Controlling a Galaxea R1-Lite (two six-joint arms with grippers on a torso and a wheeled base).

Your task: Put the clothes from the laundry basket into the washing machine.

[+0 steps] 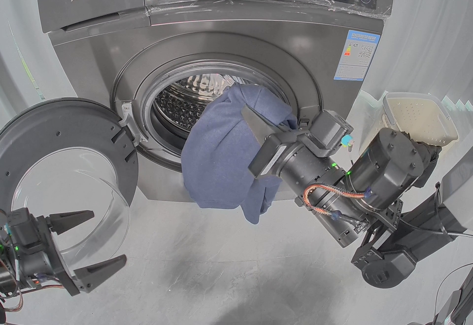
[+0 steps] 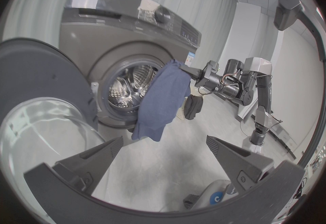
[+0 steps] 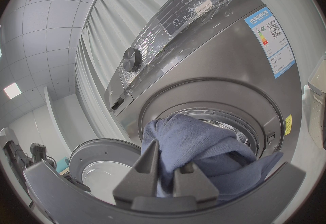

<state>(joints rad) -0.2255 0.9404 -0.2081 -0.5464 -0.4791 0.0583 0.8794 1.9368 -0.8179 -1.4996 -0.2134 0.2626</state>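
A grey front-loading washing machine (image 1: 207,25) stands with its round door (image 1: 64,143) swung wide to the left and its steel drum (image 1: 197,94) showing. A blue garment (image 1: 221,153) hangs in front of the opening, draped down past the drum's lower rim. My right gripper (image 1: 246,116) is shut on its upper part, just outside the opening; the same blue garment (image 3: 203,146) bunches between the right gripper (image 3: 166,167). My left gripper (image 1: 93,237) stands open low at the left, below the door, holding nothing. The cream laundry basket (image 1: 419,119) stands to the right of the machine.
A dark garment (image 2: 193,106) hangs over the front edge of the laundry basket, right of the machine. Pale curtains hang behind and around the machine. Bare grey floor (image 1: 207,262) stretches in front of it.
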